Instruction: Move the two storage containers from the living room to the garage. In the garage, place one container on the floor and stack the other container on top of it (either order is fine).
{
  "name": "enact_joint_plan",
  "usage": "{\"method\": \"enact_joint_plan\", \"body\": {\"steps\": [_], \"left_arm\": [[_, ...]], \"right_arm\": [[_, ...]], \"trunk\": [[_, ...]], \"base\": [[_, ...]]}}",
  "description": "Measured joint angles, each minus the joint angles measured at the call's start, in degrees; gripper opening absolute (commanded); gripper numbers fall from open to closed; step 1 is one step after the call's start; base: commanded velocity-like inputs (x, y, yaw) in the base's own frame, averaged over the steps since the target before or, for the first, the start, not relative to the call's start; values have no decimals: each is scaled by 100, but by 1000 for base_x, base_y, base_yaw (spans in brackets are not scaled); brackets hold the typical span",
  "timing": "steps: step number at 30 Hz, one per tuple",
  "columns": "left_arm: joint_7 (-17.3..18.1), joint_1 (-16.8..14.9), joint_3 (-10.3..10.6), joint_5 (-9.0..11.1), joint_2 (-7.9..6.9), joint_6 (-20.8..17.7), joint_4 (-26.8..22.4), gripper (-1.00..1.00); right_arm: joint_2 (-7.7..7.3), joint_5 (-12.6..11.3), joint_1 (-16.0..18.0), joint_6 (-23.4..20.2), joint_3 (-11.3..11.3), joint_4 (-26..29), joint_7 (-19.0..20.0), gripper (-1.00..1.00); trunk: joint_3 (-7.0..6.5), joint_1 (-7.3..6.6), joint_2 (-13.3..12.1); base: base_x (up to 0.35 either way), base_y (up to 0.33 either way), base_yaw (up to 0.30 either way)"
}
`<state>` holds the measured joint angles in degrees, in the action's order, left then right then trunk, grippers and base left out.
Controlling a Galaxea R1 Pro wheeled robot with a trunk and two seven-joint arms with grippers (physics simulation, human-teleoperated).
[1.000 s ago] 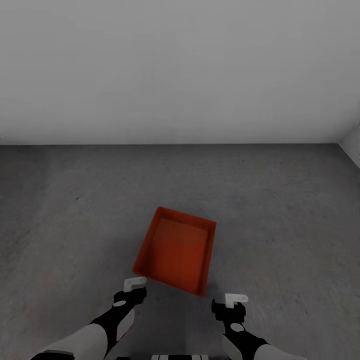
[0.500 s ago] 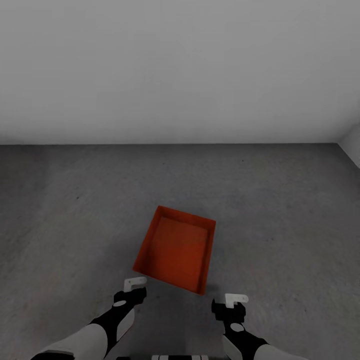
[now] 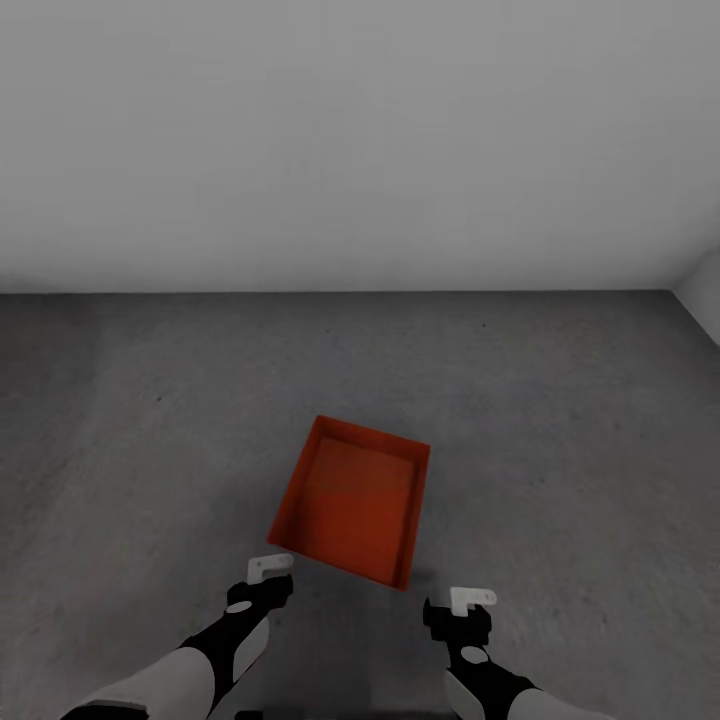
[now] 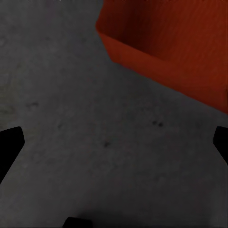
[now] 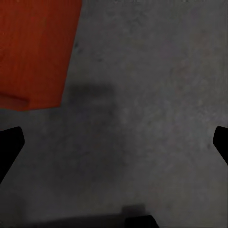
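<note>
Mottled grey concrete floor (image 3: 560, 430), one orange-red storage container (image 3: 352, 500) directly on it.

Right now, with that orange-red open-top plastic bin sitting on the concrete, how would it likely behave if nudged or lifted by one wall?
The orange-red open-top rectangular plastic bin is low, wide and flat-bottomed, so it would probably slide on the rough grey concrete floor rather than tip. It looks empty, so likely light. Its thin-looking walls may flex if lifted by one side.
</note>
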<state>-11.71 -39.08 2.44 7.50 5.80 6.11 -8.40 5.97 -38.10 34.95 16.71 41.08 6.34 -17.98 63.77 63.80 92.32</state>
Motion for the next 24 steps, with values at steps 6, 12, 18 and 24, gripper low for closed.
{"method": "enact_joint_plan", "body": {"steps": [6, 12, 18, 24], "left_arm": [[0, 0, 0, 0, 0, -2, 5, 100], [7, 0, 0, 0, -14, -10, 8, 100], [10, 0, 3, 0, -10, -30, 18, 100], [17, 0, 14, -5, -9, -44, 29, 100]], "right_arm": [[0, 0, -3, 5, 0, 0, 6, 100], [-2, 5, -1, 59, -1, -48, 8, 100], [-8, 56, 0, 106, 6, -157, 3, 100], [-59, 89, 0, 174, 61, -182, 6, 100]], "trunk": [[-108, -132, -241], [-215, -264, -481], [-323, -395, -722], [-431, -527, -963]], "base": [[0, 0, 0], [0, 0, 0], [0, 0, 0], [0, 0, 0]]}}
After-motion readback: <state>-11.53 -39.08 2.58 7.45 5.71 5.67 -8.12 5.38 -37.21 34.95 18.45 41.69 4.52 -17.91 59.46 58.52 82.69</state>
